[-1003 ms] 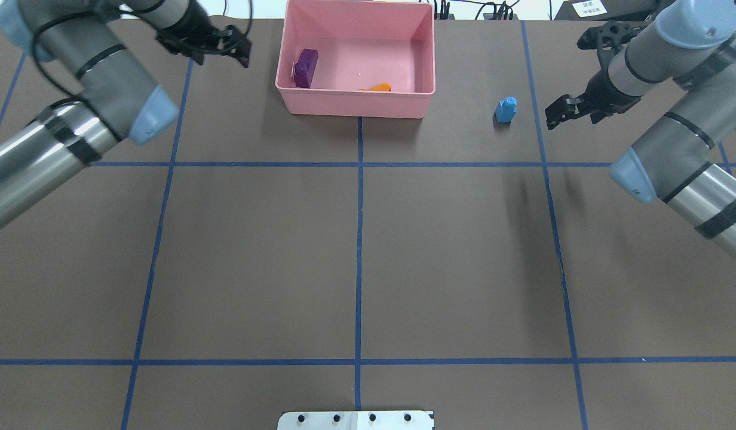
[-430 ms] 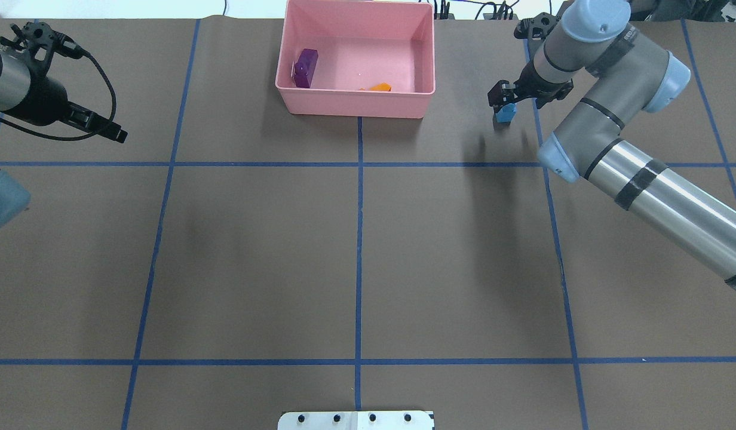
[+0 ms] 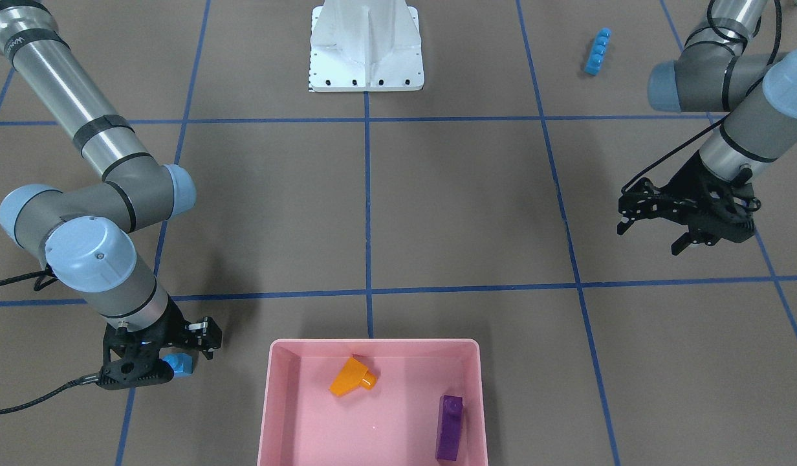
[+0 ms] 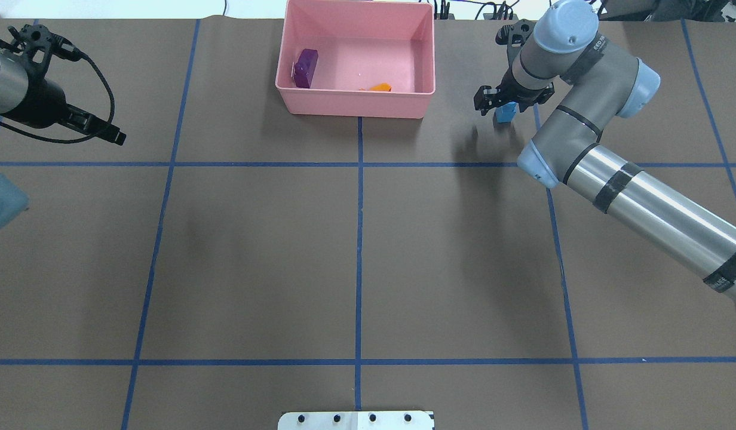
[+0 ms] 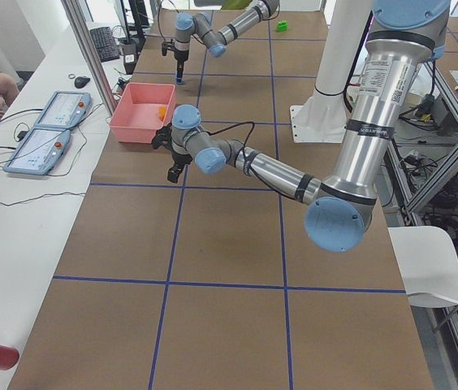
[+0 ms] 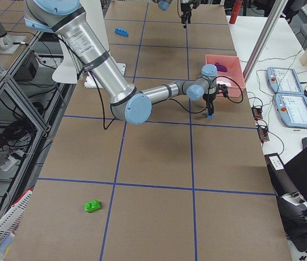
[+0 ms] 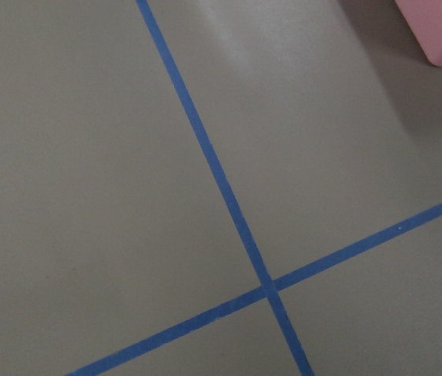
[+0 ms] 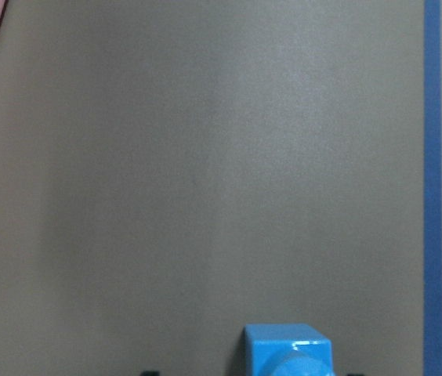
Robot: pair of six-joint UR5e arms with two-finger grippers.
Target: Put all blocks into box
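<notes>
My right gripper (image 4: pixel 503 104) is down over the small blue cube brick (image 8: pixel 288 352), on the brown table (image 4: pixel 356 263) well to the robot's right of the shallow pink plastic box (image 4: pixel 356 108). The right wrist view cuts the cube off at the bottom edge. The fingertips (image 8: pixel 149 373) show only as dark slivers on either side of the cube, with bare table between them and it, so I read the jaws as spread around the cube and not gripping it. From overhead the gripper covers only the far edge of the cube.

The glossy purple elongated brick (image 3: pixel 449 427) and the orange sloped brick (image 3: pixel 351 377) lie in the box. From overhead the box's near wall half hides the orange one.

The long thin blue strip brick (image 3: pixel 597 50) lies out on the table beside the left arm. The green two-stud brick (image 6: pixel 92 205) shows only in the left and right side views, small and far from the box.

My left gripper (image 3: pixel 649 239) hangs above the table with its fingers wide apart and nothing between them.
</notes>
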